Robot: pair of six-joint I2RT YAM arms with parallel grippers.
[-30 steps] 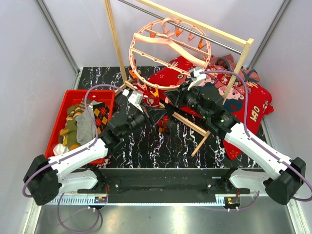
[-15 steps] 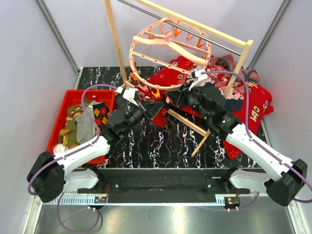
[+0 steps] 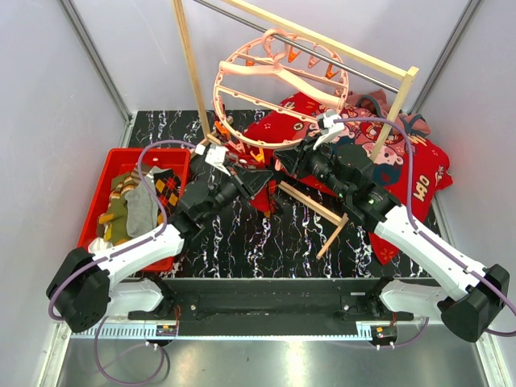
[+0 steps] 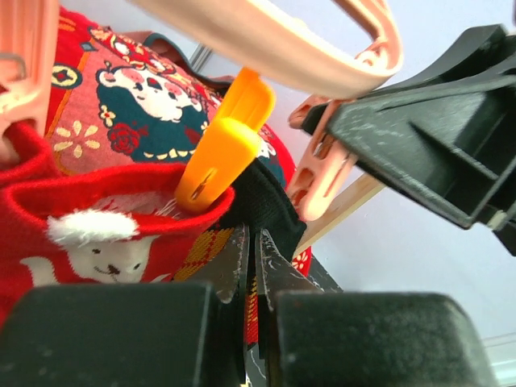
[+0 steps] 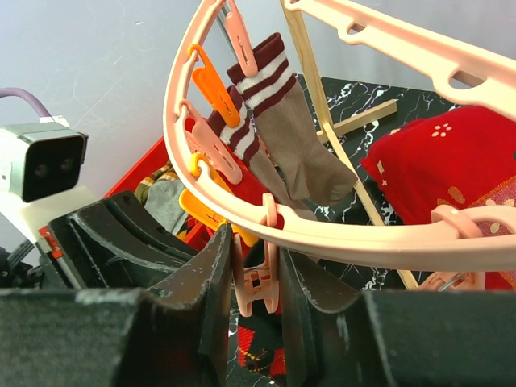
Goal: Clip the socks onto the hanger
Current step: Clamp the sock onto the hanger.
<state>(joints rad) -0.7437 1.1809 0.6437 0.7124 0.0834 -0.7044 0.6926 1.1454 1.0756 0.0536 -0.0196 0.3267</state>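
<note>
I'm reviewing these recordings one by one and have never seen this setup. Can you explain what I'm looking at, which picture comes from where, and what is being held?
Two robot arms are bolted at the near edge of a table. The wide picture looks down from above and behind them; the two close-ups come from a camera on each wrist. A round pink hanger hangs on a wooden rack; a red printed cloth lies to the right. A red bin on the left holds loose socks. The left hand is shut on a dark argyle sock, beside a red sock that an orange clip seems to grip. The right hand pinches a pink clip on the hanger's ring, where a striped sock already hangs.
</note>
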